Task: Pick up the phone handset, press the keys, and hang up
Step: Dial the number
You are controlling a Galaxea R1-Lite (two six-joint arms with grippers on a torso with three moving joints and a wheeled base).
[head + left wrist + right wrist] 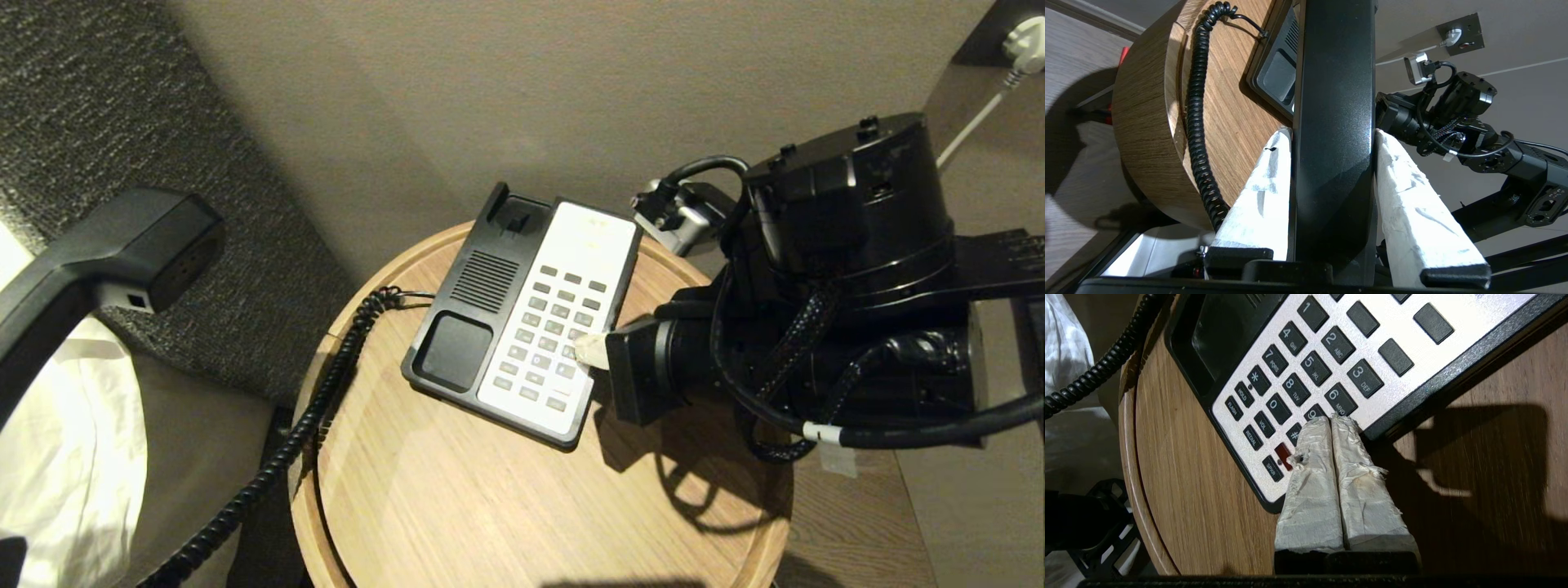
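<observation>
The black phone handset [98, 253] hangs in the air at the far left, off the table, and its coiled cord [326, 384] runs back to the phone base [522, 310]. My left gripper [1333, 132] is shut on the handset [1335, 102], one white-taped finger on each side of its shaft. On the round wooden table [457, 498] the base lies flat, cradle empty, keys [1294, 371] facing up. My right gripper [1332, 417] is shut, its taped fingertips pressed together over the keypad's right edge, by the 9 and 6 keys; in the head view that gripper [589, 349] reaches in from the right.
A wall stands close behind the table. A dark textured headboard [122, 106] and white bedding [65, 457] lie to the left. A wall socket with a white plug [1024, 41] sits at the upper right. The table's raised rim [1143, 122] borders the phone.
</observation>
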